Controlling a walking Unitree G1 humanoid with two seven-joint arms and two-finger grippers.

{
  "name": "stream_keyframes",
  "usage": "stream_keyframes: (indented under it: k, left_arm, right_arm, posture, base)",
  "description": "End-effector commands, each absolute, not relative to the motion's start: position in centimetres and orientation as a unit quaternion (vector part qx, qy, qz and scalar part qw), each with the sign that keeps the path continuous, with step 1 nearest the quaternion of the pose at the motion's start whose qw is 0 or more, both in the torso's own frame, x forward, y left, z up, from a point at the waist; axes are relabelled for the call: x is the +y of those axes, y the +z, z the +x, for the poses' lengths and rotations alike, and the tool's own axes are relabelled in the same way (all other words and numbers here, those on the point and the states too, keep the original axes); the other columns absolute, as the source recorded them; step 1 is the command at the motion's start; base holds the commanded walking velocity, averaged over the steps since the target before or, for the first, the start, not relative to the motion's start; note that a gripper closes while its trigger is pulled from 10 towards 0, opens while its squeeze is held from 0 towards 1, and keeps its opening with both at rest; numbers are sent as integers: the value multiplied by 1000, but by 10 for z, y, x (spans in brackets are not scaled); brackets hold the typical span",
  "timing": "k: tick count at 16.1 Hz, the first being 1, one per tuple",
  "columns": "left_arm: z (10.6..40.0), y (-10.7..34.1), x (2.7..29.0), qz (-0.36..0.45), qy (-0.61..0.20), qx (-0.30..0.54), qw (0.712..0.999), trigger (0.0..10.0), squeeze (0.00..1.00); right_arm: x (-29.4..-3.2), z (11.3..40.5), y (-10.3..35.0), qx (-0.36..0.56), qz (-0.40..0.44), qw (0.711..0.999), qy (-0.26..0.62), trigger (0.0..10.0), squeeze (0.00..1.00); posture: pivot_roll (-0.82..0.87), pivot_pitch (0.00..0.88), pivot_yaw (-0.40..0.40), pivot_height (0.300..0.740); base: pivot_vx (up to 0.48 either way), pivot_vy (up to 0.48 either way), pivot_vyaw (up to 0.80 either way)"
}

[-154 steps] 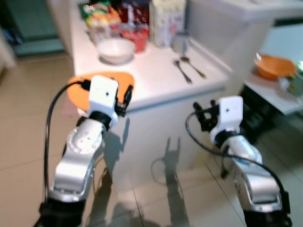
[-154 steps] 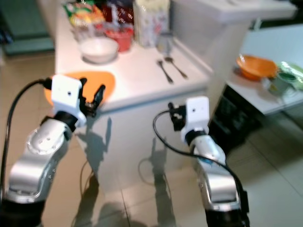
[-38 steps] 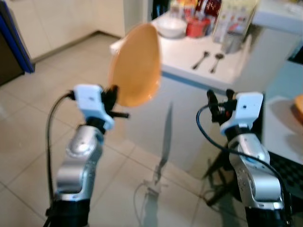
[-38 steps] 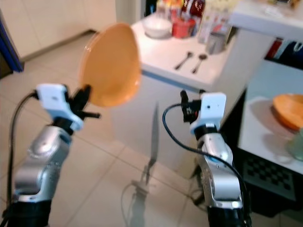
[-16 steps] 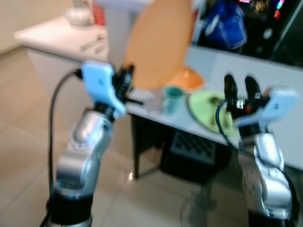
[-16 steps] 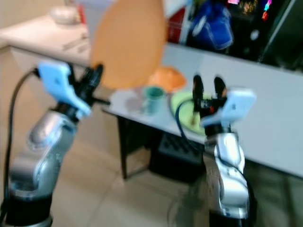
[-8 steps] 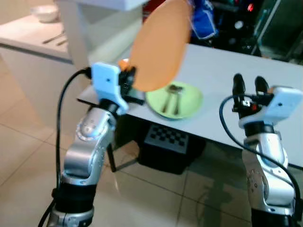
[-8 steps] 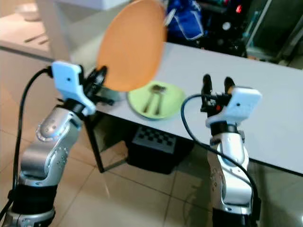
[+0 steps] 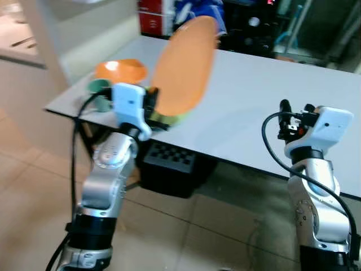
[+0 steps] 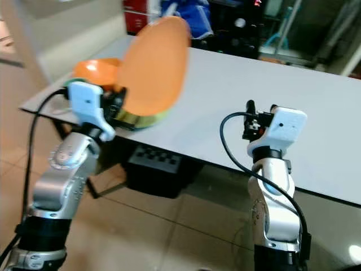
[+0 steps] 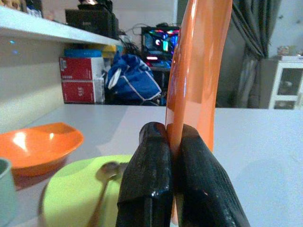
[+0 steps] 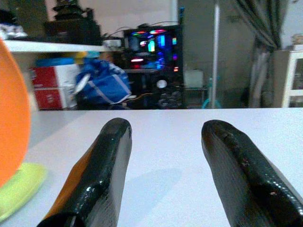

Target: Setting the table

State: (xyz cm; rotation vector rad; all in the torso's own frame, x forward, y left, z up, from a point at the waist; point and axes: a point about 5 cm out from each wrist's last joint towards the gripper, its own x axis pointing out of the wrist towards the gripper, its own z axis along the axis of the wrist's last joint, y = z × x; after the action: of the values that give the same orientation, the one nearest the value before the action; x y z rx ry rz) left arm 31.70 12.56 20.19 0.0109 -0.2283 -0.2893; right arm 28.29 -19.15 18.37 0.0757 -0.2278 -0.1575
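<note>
An orange plate (image 9: 181, 65) stands nearly on edge above the near left part of the white table (image 9: 254, 107), with my left gripper (image 9: 151, 107) shut on its lower rim. In the left wrist view the black fingers (image 11: 147, 175) pinch the orange plate (image 11: 199, 71). Behind and below it a light green plate (image 11: 71, 196) carrying a spoon (image 11: 106, 172) lies on the table. An orange bowl (image 9: 119, 70) and a teal cup (image 9: 100, 90) sit at the table's left corner. My right gripper (image 9: 296, 107) hovers open at the table's front edge, holding nothing.
A black crate (image 9: 169, 161) stands under the table. A blue bag (image 9: 197, 11) and red boxes (image 9: 152, 22) lie beyond the table's far side. A white counter (image 9: 22, 45) stands at the left. Tiled floor (image 9: 214, 226) runs between me and the table.
The camera has swung from the kitchen counter to the white table. The orange plate stays in my left gripper and now covers most of the green plate. The right gripper stays open.
</note>
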Motion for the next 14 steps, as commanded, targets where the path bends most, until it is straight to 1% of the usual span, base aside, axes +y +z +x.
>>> stream_keyframes:
  k: [1, 6, 7, 9, 11, 12, 14]
  left_arm:
    - [317, 215, 112, 2, -167, -147, 975, 10000, 0]
    - [319, 216, 112, 1, -166, -152, 974, 10000, 0]
    - [322, 216, 111, -12, -168, -138, 976, 10000, 0]
    - [323, 215, 112, -12, -168, -138, 976, 10000, 0]
    - [324, 215, 113, -12, -164, -134, 977, 10000, 0]
    - [326, 214, 117, -13, -143, -130, 981, 10000, 0]
    - [327, 213, 122, -12, -124, -121, 985, 10000, 0]
  right_arm:
    - [-198, 281, 184, -108, 35, 989, -92, 10000, 0]
    - [-197, 282, 184, -107, 36, 989, -91, 10000, 0]
    - [-197, 281, 184, -106, 38, 990, -89, 10000, 0]
    - [-194, 282, 184, -105, 40, 990, -82, 10000, 0]
    - [-189, 283, 182, -96, 36, 993, -62, 10000, 0]
    - [-182, 284, 180, -81, 38, 996, -30, 10000, 0]
    - [-173, 285, 179, -68, 44, 997, 2, 10000, 0]
  posture:
    - [-34, 0, 8, 740]
    - [-35, 0, 9, 740]
    - [-35, 0, 9, 740]
    - [-35, 0, 13, 740]
    - [-34, 0, 13, 740]
    - [-34, 0, 13, 740]
    - [-34, 0, 16, 740]
  base:
    - [0, -480, -800]
    - [0, -480, -800]
    - [0, 0, -800]
    - [0, 382, -688]
    - [0, 469, 0]
    - [0, 0, 0]
    - [0, 0, 0]
